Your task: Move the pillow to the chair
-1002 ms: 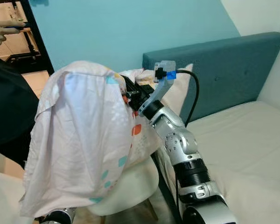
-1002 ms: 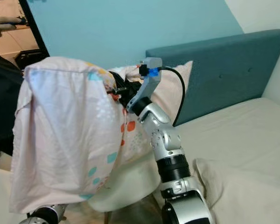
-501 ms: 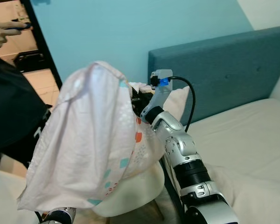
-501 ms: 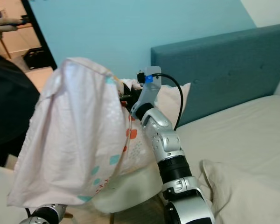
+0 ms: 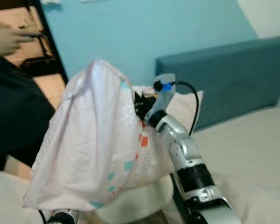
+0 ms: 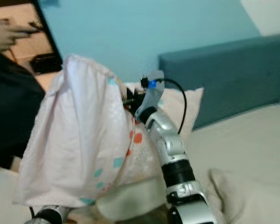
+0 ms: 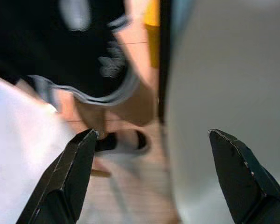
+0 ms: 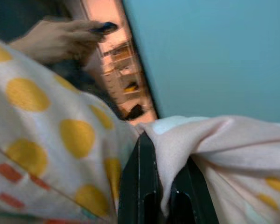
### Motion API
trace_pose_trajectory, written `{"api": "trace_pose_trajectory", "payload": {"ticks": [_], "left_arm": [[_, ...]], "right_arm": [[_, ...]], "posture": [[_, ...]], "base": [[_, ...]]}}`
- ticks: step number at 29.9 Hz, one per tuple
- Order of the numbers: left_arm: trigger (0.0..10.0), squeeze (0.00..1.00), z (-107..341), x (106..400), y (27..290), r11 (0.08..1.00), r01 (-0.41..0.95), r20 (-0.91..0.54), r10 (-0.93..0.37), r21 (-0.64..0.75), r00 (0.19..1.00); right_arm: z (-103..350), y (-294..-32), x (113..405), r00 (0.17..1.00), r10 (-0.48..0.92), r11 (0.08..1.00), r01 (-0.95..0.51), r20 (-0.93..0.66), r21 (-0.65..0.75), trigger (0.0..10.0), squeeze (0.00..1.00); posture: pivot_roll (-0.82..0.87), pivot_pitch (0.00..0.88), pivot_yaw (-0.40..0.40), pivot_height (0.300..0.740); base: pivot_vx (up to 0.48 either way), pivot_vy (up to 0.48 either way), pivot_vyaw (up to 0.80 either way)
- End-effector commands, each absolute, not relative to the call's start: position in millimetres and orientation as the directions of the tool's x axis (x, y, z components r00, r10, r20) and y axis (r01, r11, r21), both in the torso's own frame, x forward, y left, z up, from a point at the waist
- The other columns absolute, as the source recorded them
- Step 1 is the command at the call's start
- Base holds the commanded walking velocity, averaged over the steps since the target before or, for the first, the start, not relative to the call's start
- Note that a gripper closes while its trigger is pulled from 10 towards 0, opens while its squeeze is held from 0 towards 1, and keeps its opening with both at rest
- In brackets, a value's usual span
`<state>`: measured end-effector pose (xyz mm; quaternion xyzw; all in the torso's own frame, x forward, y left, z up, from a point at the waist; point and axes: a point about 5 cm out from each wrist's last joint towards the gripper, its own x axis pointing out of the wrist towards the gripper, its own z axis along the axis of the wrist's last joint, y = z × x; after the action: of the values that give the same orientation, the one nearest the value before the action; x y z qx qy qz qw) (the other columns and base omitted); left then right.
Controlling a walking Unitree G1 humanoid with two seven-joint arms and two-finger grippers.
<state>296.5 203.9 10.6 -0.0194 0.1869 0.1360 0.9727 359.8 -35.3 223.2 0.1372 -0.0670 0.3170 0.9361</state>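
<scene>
Pink fabric with coloured dots fills the middle of the scene: the pillow [image 5: 93,140] hangs in the air in front of the robot, above the white chair [image 5: 135,205], whose curved seat edge shows just beneath its lower corner. The right gripper [image 8: 161,186] is closed on a fold of the pillow's cloth, which is pinched between its two black fingers [image 8: 139,182] and spills over both sides of them. The right arm [image 5: 182,154] rises from the lower edge of the head views, bent at the elbow, its wrist reaching up into the pillow's upper right side beside a black cable. The left gripper [image 7: 151,179] has its fingers spread wide with nothing between them, pointing toward the floor and a person's leg and shoe. Behind the pillow stand a teal headboard [image 5: 233,74] and a light blue wall; the bed [image 5: 252,154] lies to the right. A person in black [image 5: 14,116] stands at the left, one hand [image 5: 9,39] raised.
</scene>
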Motion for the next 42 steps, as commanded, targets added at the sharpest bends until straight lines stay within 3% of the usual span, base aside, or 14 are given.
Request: {"api": "trace_pose_trajectory", "payload": {"ticks": [1, 4, 16, 20, 27, 35, 42], "left_arm": [[10.0, 0.00, 12, 300, 198, 0.966, -0.257, -0.367, 0.240, 0.002, 0.899], [10.0, 0.00, 13, 301, 196, 0.970, -0.244, -0.362, 0.222, -0.014, 0.905], [10.0, 0.00, 14, 302, 183, 0.992, -0.125, -0.354, 0.119, 0.006, 0.927], [10.0, 0.00, 16, 305, 182, 0.989, -0.144, -0.342, 0.129, -0.018, 0.931], [10.0, 0.00, 28, 309, 194, 0.970, -0.230, -0.272, 0.203, -0.073, 0.941], [10.0, 0.00, 32, 311, 205, 0.964, -0.255, -0.257, 0.231, -0.068, 0.938], [10.0, 0.00, 35, 311, 213, 0.958, -0.274, -0.250, 0.246, -0.081, 0.936]], "right_arm": [[227, -37, 363, 0.811, 0.543, 0.789, -0.581, 0.217, 0.199, 10.0, 0.00], [218, -48, 374, 0.883, 0.451, 0.865, -0.469, 0.132, 0.182, 10.0, 0.00], [211, -62, 380, 0.927, 0.364, 0.913, -0.374, 0.087, 0.163, 10.0, 0.00], [212, -65, 382, 0.939, 0.332, 0.929, -0.342, 0.089, 0.144, 10.0, 0.00], [245, -62, 380, 0.916, 0.311, 0.927, -0.351, 0.252, 0.133, 10.0, 0.00], [239, -50, 378, 0.921, 0.328, 0.944, -0.326, 0.209, -0.046, 10.0, 0.00], [235, -58, 382, 0.942, 0.274, 0.961, -0.262, 0.192, -0.087, 10.0, 0.00]], "posture": [[-0.10, 0.009, 0.056, 0.740], [-0.10, 0.009, 0.057, 0.740], [-0.10, 0.009, 0.059, 0.740], [-0.10, 0.008, 0.058, 0.740], [-0.10, 0.009, 0.053, 0.740], [-0.10, 0.002, 0.046, 0.715], [-0.10, 0.000, 0.038, 0.690]], "base": [[0.000, 0.000, 0.00], [0.000, 0.000, 0.00], [0.000, -0.149, 0.00], [0.000, -0.443, 0.00], [0.000, 0.000, 0.00], [0.000, 0.000, 0.00], [0.000, 0.000, 0.00]]}}
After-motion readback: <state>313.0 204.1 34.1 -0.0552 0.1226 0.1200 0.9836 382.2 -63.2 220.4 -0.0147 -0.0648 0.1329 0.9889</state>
